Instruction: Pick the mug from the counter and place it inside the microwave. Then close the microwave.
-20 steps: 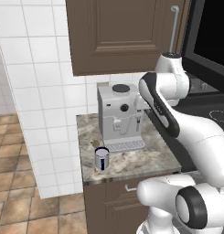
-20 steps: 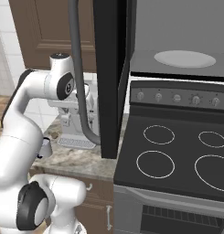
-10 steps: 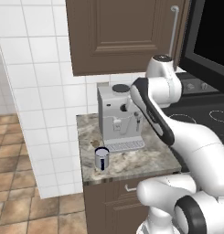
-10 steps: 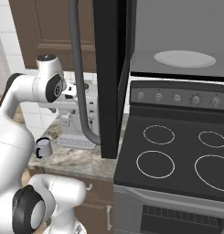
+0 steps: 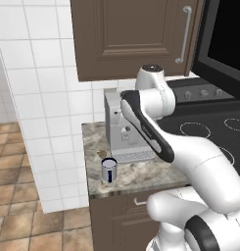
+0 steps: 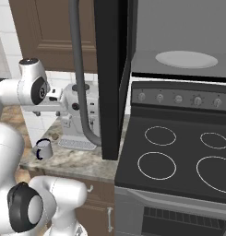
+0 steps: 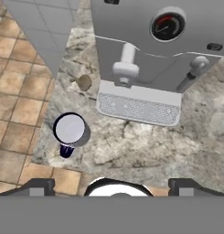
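Observation:
The mug (image 5: 109,170), silvery with a dark blue rim and handle, stands upright near the front left of the granite counter (image 5: 146,172). It also shows in the right base view, mug (image 6: 43,150). From above, the mug (image 7: 71,130) lies left of centre, handle toward the counter's front edge. My gripper (image 7: 111,186) hangs high over the counter in front of the coffee machine, open, its fingertips (image 7: 38,185) wide apart with nothing between them. The microwave (image 6: 179,50) stands with its door (image 6: 112,69) swung open, the white turntable (image 6: 186,59) bare.
A silver-grey coffee machine (image 5: 119,128) stands at the back of the counter, right behind the mug. A small brown lump (image 7: 84,82) lies beside its tray. The black stovetop (image 6: 179,159) is to the right. Tiled floor (image 7: 15,91) drops off left of the counter.
My arm has swung left from the stove side to over the counter by the coffee machine, and the gripper has opened wide. The mug has not moved.

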